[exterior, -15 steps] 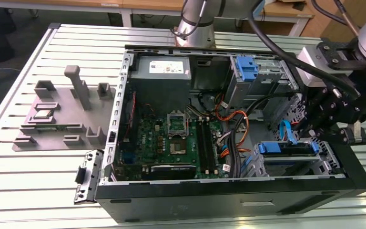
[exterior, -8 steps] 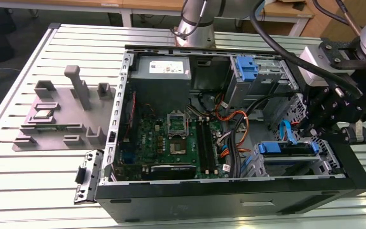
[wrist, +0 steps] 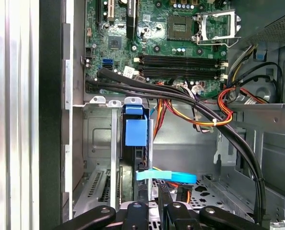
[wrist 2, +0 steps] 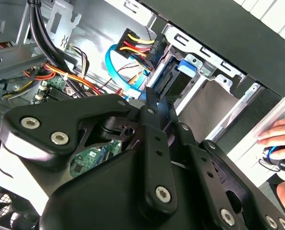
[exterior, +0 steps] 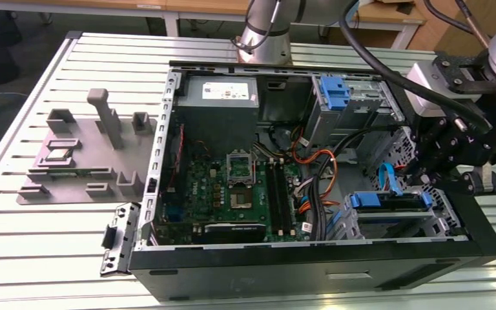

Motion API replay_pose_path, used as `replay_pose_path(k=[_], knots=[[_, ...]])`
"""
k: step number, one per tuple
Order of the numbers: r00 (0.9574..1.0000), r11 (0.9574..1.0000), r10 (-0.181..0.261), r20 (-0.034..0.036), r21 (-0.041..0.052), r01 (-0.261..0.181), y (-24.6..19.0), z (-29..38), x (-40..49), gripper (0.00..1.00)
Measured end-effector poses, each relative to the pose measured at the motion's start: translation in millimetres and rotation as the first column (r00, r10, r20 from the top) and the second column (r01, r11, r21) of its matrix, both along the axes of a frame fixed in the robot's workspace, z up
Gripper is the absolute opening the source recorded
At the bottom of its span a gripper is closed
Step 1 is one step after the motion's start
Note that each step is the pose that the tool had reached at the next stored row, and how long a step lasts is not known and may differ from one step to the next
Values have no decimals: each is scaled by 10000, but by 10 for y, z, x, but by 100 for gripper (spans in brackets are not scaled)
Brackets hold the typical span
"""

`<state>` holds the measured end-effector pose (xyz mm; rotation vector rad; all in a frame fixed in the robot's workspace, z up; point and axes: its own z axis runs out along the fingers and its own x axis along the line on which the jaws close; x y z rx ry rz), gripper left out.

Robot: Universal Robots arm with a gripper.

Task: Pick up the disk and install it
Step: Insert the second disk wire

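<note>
Already disk (exterior: 390, 201) snug between bay walls

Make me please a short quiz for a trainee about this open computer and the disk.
1. True or false: a cooler fan covers the CPU socket on the motherboard.
2. Where does the disk sit in the exterior view? A) on the grey fixture B) in the drive cage of the computer case C) on top of the power supply
3. In the first wrist view, what colour is the flat cable beside the disk?

Key: 1 false, the socket is bare. 2 B. 3 blue.
</note>
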<state>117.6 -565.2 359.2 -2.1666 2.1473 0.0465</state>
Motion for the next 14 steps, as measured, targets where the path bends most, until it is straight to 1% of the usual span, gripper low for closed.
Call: replay_pose_path(k=[5, 7, 12, 14], knots=[[10000, 10000, -2, -1, 0, 2, 18, -3, 47, 24], [10000, 10000, -2, -1, -3, 2, 36, -5, 70, 24], [10000, 10000, -2, -1, -3, 2, 123, -21, 105, 24], [10000, 10000, -3, -1, -6, 3, 151, -28, 124, 24]])
